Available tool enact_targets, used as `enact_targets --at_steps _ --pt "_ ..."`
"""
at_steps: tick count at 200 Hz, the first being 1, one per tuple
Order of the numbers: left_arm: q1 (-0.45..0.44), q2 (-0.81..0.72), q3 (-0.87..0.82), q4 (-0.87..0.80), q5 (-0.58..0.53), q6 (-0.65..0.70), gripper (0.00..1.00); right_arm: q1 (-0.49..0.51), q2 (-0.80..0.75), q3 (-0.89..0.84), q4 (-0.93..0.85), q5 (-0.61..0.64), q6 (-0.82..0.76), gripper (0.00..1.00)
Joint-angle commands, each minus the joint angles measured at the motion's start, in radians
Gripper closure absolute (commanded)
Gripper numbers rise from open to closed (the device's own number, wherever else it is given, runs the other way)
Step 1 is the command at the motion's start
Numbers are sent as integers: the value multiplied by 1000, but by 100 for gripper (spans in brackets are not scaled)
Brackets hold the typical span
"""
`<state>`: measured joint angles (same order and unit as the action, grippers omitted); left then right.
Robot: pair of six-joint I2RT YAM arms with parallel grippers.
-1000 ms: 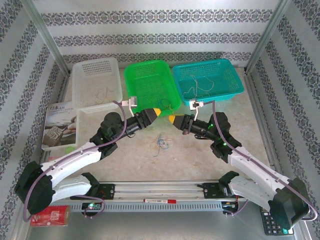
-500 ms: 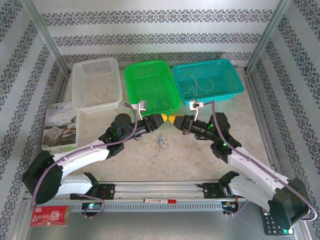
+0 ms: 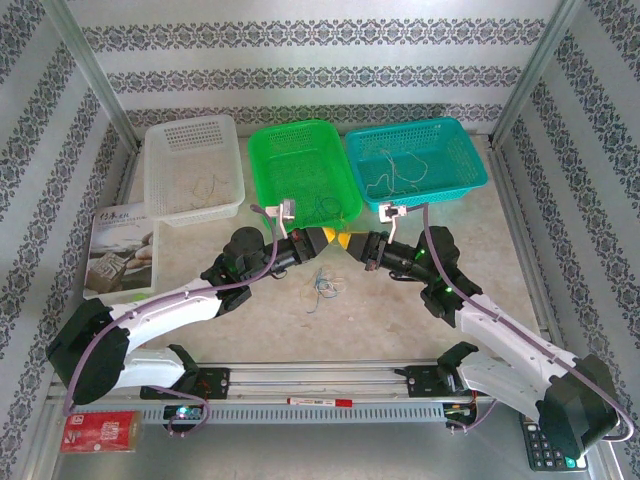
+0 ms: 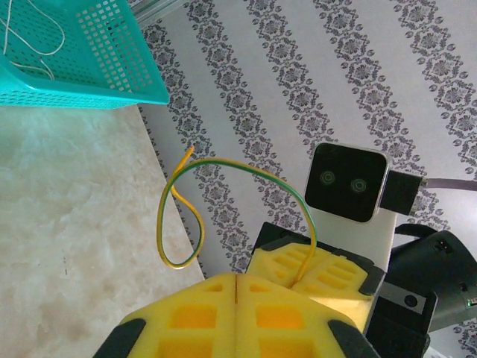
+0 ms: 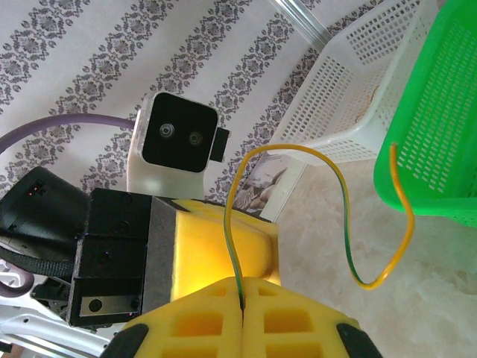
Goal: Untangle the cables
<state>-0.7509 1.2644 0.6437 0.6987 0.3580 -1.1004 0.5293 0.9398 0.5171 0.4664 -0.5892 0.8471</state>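
**Top external.** Three baskets stand along the far edge: white basket (image 3: 190, 135), green basket (image 3: 290, 135), teal basket (image 3: 410, 132). Thin loose cables (image 3: 393, 170) lie inside each, so part of the sorting looks done. A small blue-and-whitish tangle (image 3: 321, 284) lies on the bare surface (image 3: 400, 310), in front of the baskets and apart from both arms; that part looks unfinished. The left tool (image 3: 326, 240) and right tool (image 3: 349, 241) meet tip to tip above the surface, just in front of the green basket. The cable between them is too fine to make out here.

**Left wrist.** The left tool (image 4: 235, 287) has its yellow pads pressed flat together, with no gap at the seam. A yellow-green cable (image 4: 216, 159) arches in the air, curls into a loop above these pads and runs down into the pads of the right tool (image 4: 309, 268) opposite. I cannot tell whether the left tool pinches any of it; nothing shows leaving its seam.

**Right wrist.** The right tool (image 5: 243, 294) is clenched on the yellow-green cable (image 5: 298, 149), which rises straight out of its seam. The cable arcs over, dips, and ends free in front of the green basket (image 5: 440, 112). The left tool (image 5: 223, 250) sits directly behind, touching or nearly so.

**Judgement.** One cable is lifted clear and held in the air, not yet placed. The tangle on the surface remains to be separated
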Motion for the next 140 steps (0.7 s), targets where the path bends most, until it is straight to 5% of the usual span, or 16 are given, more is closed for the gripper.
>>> enact_targets --at_steps 1,21,66,106,140 --pt "-14 0 26 64 -11 13 100 -36 -11 -9 26 -4 12 78" --pt "-13 -10 22 55 -15 14 100 -101 -41 -19 16 -9 25 61" --pt "-13 -23 21 49 -14 18 100 -229 -94 -57 -8 -14 68 59" --pt "-15 -25 25 48 -14 18 100 -208 -40 -49 20 -23 68 43" --pt "-15 -22 31 48 -11 19 100 -156 13 -17 31 -5 45 42"
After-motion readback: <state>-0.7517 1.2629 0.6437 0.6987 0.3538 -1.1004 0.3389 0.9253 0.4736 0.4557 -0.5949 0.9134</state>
